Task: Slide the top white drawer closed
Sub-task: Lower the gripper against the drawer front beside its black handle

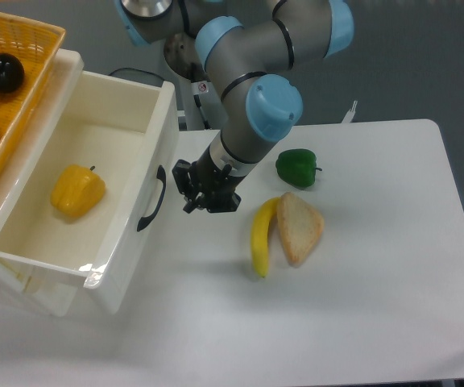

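The top white drawer stands pulled far out of its cream-white cabinet at the left, its black curved handle facing right. A yellow bell pepper lies inside it. My gripper hangs well above the table just right of the handle, a small gap apart from it. Its black fingers point toward the drawer front and hold nothing; I cannot tell how wide they stand.
A yellow wicker basket with a black ball sits on top of the cabinet. On the table to the right lie a banana, a slice of bread and a green pepper.
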Controlling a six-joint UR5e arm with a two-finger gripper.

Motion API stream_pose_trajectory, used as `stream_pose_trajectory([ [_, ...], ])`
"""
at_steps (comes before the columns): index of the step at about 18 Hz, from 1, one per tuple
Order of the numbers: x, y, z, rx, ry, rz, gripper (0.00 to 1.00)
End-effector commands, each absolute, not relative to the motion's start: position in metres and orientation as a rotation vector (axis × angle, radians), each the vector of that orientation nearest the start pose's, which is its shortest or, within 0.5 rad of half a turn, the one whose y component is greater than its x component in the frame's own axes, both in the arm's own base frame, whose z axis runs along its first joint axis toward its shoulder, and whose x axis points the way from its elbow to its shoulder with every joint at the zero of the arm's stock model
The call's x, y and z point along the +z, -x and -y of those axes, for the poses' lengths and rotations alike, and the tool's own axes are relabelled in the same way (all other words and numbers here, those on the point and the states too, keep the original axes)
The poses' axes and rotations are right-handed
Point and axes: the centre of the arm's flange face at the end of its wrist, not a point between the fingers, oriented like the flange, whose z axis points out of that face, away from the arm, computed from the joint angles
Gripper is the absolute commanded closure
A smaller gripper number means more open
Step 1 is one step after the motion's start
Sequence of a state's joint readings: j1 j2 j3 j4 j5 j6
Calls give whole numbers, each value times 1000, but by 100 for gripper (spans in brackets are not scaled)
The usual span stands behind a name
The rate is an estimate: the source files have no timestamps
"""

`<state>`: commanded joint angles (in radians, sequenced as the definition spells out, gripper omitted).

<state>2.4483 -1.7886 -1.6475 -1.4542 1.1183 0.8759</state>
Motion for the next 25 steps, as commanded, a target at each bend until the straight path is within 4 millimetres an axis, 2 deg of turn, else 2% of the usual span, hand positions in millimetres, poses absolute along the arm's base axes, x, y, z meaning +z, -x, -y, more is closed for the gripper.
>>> stream_pose_trajectory([
  [25,368,281,-491,-695,2830,34,86],
])
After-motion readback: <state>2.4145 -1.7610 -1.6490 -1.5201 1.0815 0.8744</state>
